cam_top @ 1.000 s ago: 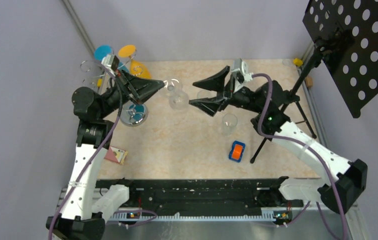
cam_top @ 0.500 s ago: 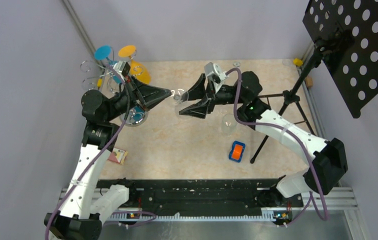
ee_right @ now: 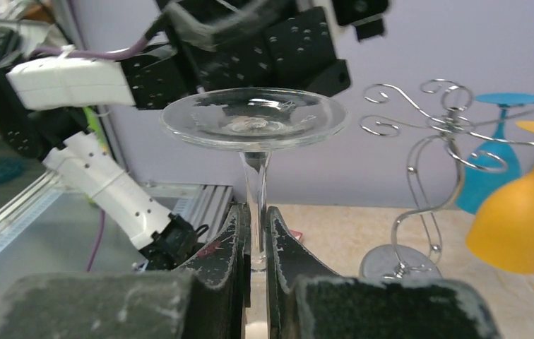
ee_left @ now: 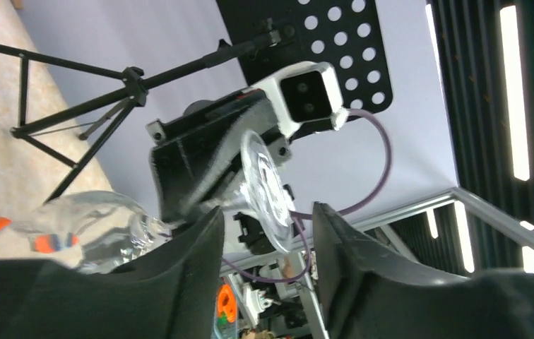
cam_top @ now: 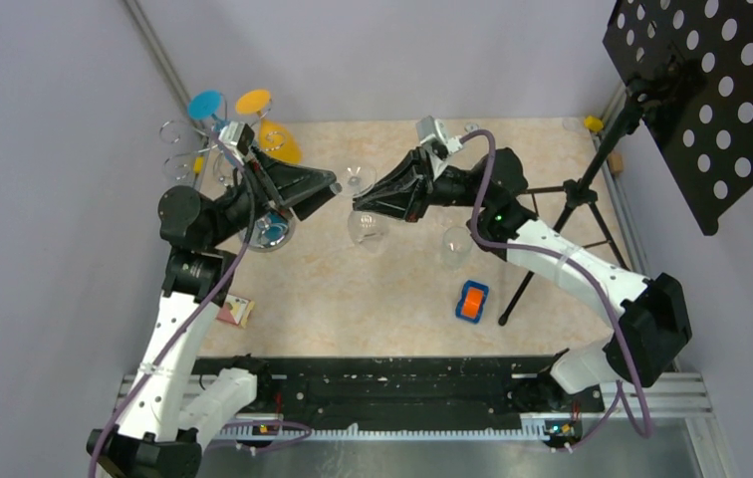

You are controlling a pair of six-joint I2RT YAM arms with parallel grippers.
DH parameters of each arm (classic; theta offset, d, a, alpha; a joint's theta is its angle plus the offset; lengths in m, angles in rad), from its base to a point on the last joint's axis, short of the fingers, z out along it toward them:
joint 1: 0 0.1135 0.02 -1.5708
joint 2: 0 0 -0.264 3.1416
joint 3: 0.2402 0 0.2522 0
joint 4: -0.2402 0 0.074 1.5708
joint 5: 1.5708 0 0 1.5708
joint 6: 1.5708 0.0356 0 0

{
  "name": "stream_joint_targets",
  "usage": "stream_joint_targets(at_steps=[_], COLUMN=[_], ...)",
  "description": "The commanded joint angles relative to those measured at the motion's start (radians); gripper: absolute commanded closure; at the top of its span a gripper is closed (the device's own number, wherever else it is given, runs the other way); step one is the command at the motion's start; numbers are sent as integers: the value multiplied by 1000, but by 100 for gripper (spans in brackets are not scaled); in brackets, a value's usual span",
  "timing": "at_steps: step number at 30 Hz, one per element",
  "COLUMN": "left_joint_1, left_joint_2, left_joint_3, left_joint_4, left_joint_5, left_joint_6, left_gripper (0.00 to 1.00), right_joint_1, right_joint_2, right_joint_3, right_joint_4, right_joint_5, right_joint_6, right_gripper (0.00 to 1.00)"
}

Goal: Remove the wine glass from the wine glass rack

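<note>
Beige table [cam_top: 392, 289] below, off the wine glass rack [ee_right: 391, 261] at its far-left corner: the right gripper [ee_right: 256, 215] pinches the wine glass [ee_right: 253, 120] by its stem. The left gripper [ee_left: 264, 226] stands part-open around the foot, gripping nothing. The handover looks nearly done; next the left should back away cleanly.

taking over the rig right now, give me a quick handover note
Right gripper: shut on the stem of the clear wine glass, held upside down, foot up.
Left gripper: open, fingers either side of that glass's foot, not gripping.
Wine glass rack: on the table, blue glass and orange glass hanging on it.
Done: clear glass is off the rack.
Left: probably back the open gripper away and set the glass down.
</note>
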Motion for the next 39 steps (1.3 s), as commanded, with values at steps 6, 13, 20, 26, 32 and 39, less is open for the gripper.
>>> stream_joint_targets(at_steps=[6,13,20,26,32,39], left_joint_1=[-6,-8,-36,-82,-119,-121], left_joint_2=[-119,-183,-213,-196,-181,-161], left_joint_3=[-69,-203,-236,-225,-219,-263], left_joint_4=[-4,33,109,148,151,152], left_joint_5=[-123,-150,-151,-153,-190,-290], left_joint_6=[80,58,20,-28,-28,-34], left_gripper=[25,22,25,26,27,28], right_joint_1=[7,14,21,29,32,29], right_joint_2=[-147,-220,-177,-103,-13,62], right_joint_3=[-156,-251,-238,-231,-207,-217], right_joint_4=[293,415,491,590,665,789], right_joint_5=[405,795,911,946,920,956], right_joint_6=[110,234,429,573,641,717], right_gripper=[100,100,100,100,100,100])
